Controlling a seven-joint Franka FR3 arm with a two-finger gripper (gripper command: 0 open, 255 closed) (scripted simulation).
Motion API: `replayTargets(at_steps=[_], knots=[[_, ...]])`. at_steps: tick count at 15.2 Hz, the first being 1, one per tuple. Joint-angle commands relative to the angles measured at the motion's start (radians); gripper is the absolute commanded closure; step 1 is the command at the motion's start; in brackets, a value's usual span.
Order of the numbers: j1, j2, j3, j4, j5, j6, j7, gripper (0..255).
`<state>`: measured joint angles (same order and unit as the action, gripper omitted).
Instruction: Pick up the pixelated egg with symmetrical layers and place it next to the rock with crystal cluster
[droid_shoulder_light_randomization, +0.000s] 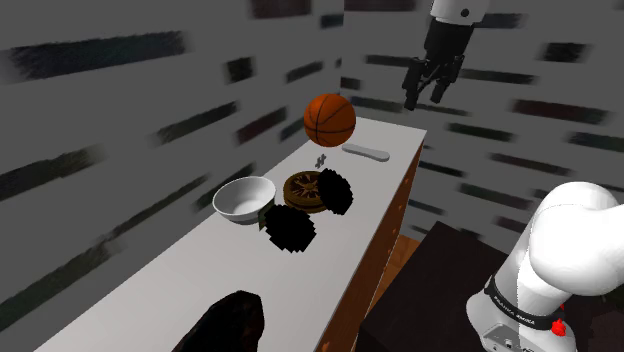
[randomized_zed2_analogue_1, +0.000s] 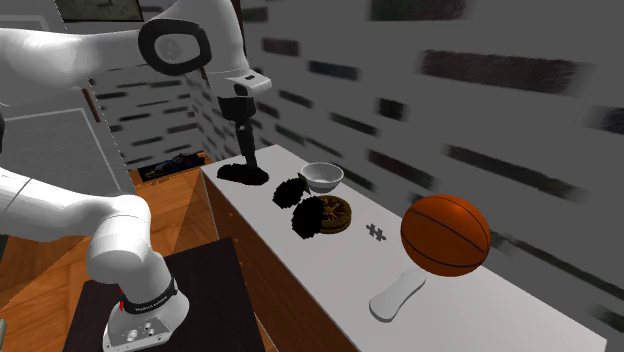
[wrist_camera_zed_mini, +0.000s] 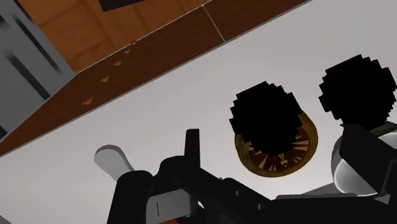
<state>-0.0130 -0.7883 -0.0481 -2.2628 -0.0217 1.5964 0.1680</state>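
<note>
Pincer (droid_shoulder_light_randomization: 425, 98) released and empty, high over the table's (droid_shoulder_light_randomization: 170, 290) long edge. A black pixelated egg (droid_shoulder_light_randomization: 291, 229) sits mid-table toward that edge; bare top separates it from the dark rock (droid_shoulder_light_randomization: 232, 322).

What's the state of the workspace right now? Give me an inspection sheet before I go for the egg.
Surface: white tabletop, wood-brown side.
Job's things: pixelated shape A beside the white bowl, pixelated shape B against the brown disc, both black; cannot tell which is the egg. Dark rock at the table's near end in the shoulder view, apart from both.
Clutter: basketball, white handle-shaped piece, small grey piece.
Grippers: the gripper is open, empty, raised well above the table.
Cables: nothing seen.
Surroundings: grey streaked walls, wood floor.
</note>
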Motion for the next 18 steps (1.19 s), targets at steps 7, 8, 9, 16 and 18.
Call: replayTargets(at_steps=[7,8,9,16,18], knots=[[-0.055,0.187,0.181,0.042,0.016,0.062,0.338,0],[-0.064,0.225,0.208,0.058,0.015,0.069,0.395,0],[-0.074,0.265,0.234,0.075,0.011,0.075,0.451,0],[-0.131,0.588,0.377,0.251,-0.054,0.080,0.850,0],[-0.138,0.690,0.400,0.316,-0.083,0.068,0.961,0]])
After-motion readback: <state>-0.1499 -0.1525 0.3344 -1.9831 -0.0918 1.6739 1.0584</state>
